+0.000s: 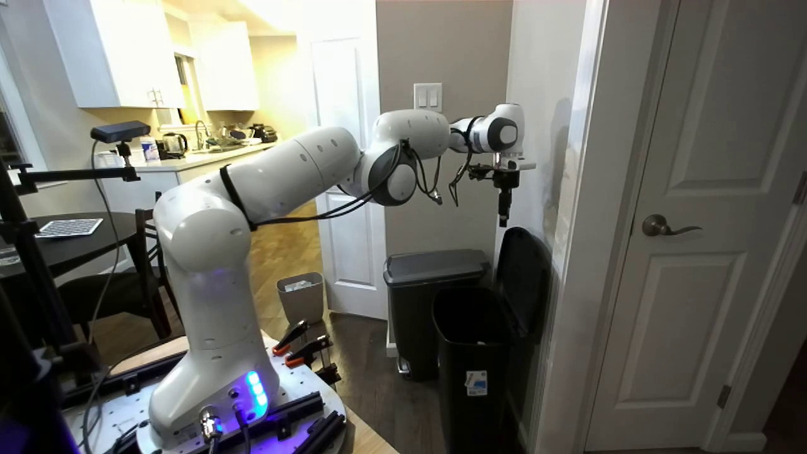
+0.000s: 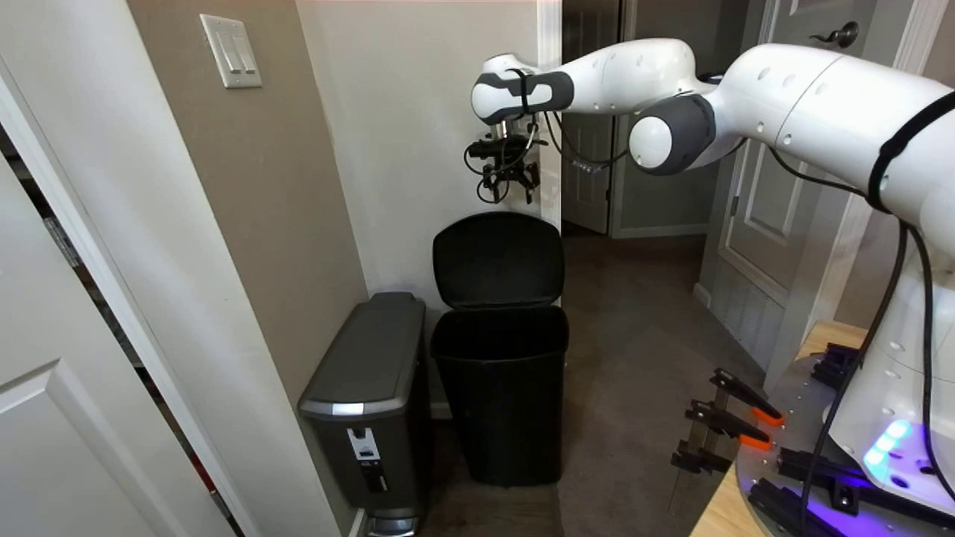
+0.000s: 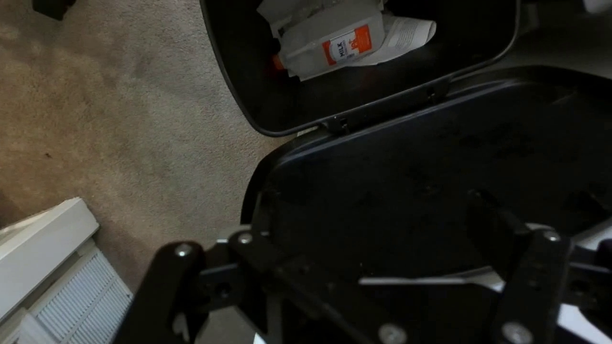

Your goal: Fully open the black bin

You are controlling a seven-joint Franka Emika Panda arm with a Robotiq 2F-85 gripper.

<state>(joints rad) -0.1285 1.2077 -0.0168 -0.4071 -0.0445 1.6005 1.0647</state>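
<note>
Black bin [image 2: 500, 406]: lower ctr. of frame in an exterior view, upright, long axis vert.; lid [image 2: 498, 259] raised, tilted back twd. wall [image 2: 403, 149]. End effector [image 2: 513, 198]: just above lid's top edge, apart; jaws spread, holding nil. Bin thus lies below. Lid appears fully open; next move prob. retract upward, w/o brushing lid. Wood-plank floor [image 2: 489, 516] in front, carpet [image 2: 642, 350] R of frame. Grey step bin [image 2: 365, 380] just beside, L of frame.
</note>
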